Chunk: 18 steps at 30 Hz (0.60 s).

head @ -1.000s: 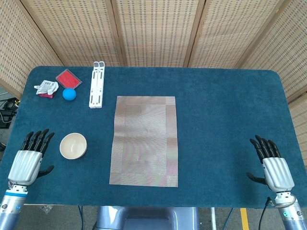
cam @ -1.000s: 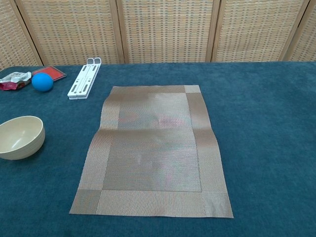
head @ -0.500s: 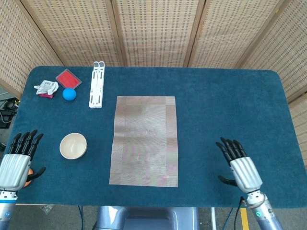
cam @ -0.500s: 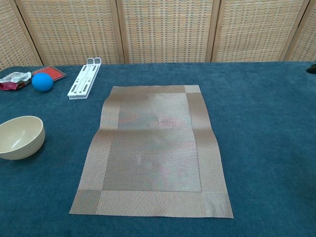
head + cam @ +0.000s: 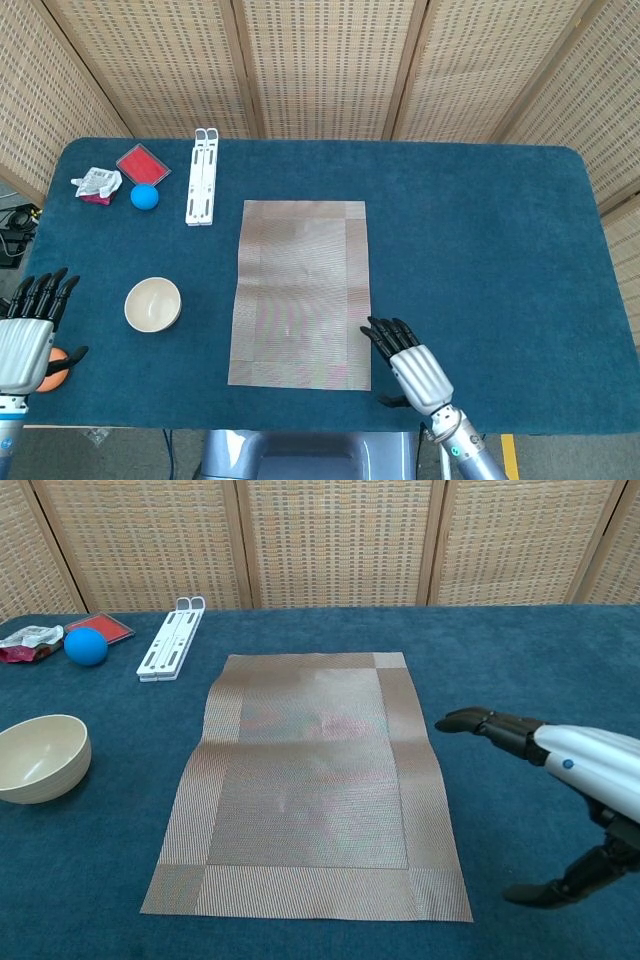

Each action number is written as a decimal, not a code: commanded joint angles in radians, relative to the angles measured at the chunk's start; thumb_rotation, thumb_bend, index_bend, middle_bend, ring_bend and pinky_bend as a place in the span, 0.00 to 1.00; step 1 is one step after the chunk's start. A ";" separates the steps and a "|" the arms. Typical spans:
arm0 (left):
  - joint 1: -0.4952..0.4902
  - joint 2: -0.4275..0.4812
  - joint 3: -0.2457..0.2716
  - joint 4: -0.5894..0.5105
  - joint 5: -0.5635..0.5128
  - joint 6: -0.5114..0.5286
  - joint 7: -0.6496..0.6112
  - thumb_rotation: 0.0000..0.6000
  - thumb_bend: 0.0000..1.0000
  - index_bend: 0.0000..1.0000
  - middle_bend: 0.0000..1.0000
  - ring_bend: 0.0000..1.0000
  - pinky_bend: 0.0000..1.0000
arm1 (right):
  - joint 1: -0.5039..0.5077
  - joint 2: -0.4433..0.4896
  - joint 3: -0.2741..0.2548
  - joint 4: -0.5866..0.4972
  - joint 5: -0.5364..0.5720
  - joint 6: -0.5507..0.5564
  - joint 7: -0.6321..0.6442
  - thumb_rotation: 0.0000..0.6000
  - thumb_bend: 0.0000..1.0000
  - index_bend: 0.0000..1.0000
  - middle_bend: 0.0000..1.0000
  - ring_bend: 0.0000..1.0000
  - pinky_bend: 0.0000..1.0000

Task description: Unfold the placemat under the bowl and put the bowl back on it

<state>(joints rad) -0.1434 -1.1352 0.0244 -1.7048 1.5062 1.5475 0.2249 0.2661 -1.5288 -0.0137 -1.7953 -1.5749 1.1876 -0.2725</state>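
Near surface's front edge, right hand [image 5: 415,367], open w/ nothing held, hovers by placemat [image 5: 302,293]: could snag it; left hand [image 5: 25,337] also open, bowl [image 5: 152,304] unmoved.

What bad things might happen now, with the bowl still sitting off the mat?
1. The right hand is open beside the placemat. If it brushes the mat's right edge, it could crumple or slide it.
2. The bowl sits on the table left of the mat, about midway between the front and back edges. A clumsy grab by the left hand might tip it or push it off.
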 commanded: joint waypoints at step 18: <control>0.006 -0.003 -0.027 0.011 -0.027 -0.048 0.006 1.00 0.10 0.04 0.00 0.00 0.00 | -0.036 -0.200 0.005 0.185 0.068 0.063 0.076 1.00 0.20 0.02 0.00 0.00 0.00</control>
<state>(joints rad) -0.1375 -1.1385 -0.0029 -1.6937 1.4792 1.4991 0.2312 0.2318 -1.7263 -0.0074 -1.6119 -1.5089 1.2509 -0.1990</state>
